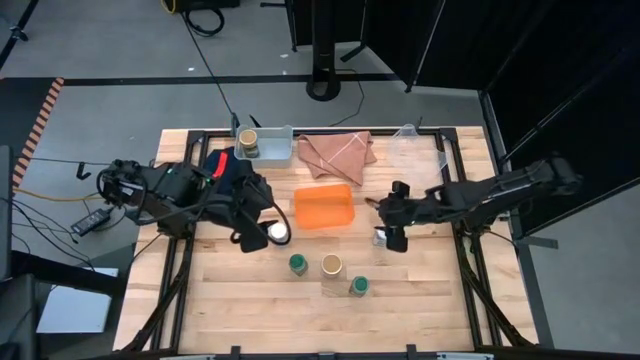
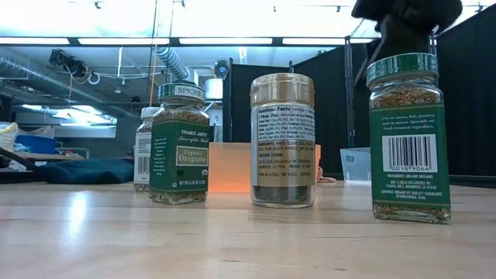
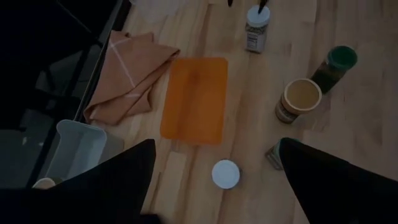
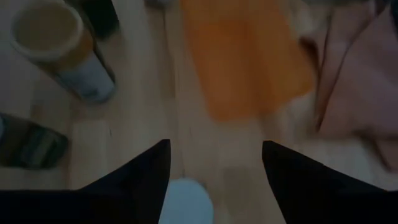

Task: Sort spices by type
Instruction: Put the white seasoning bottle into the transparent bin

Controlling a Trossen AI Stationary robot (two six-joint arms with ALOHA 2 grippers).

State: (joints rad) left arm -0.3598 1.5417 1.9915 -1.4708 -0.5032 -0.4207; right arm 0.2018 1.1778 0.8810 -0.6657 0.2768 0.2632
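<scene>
My left gripper [image 1: 258, 226] [image 3: 216, 143] hangs open above a white-capped spice jar [image 1: 278, 234] [image 3: 225, 174] standing on the table left of the orange tray [image 1: 323, 207]. My right gripper [image 1: 389, 226] [image 4: 214, 144] is open low over a second white-capped jar [image 4: 186, 202] [image 3: 257, 28] right of the tray; its fingers are still above the cap. Two green-capped jars [image 1: 298, 263] [image 1: 358, 286] and a tan-capped jar [image 1: 331, 265] stand upright near the table's front. Another tan-capped jar [image 1: 248, 141] sits in the pale grey bin [image 1: 278, 152].
A folded tan cloth [image 1: 337, 152] lies behind the orange tray, beside the grey bin. A clear container [image 1: 407, 134] stands at the far right. Bare wood [image 1: 220, 300] shows at the front left and front right of the jars.
</scene>
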